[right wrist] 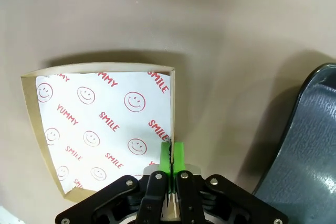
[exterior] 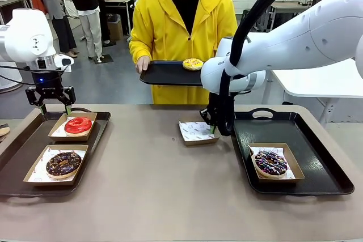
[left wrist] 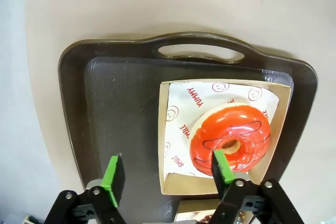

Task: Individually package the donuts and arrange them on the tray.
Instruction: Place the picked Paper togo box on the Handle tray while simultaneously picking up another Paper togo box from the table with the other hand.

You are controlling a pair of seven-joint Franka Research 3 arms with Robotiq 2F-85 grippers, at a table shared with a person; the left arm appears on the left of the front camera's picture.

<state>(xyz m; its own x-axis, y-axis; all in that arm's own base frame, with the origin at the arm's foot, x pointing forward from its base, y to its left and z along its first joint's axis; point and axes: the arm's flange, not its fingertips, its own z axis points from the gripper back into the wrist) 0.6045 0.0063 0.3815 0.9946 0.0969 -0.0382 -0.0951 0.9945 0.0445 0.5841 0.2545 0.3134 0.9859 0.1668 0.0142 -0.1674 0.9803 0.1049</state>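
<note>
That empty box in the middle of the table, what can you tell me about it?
The empty box is a shallow brown cardboard tray lined with white paper printed with red smileys, "YUMMY" and "SMILE". It lies flat on the table, just left of the right-hand dark tray. The right pincer is shut on its side wall.

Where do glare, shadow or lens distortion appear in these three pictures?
Left wrist view: bright highlights on the glossy red donut; the tray edges bow outward. Right wrist view: the empty box casts a soft shadow and its sides curve. Front view: evenly lit, sharp.
</note>
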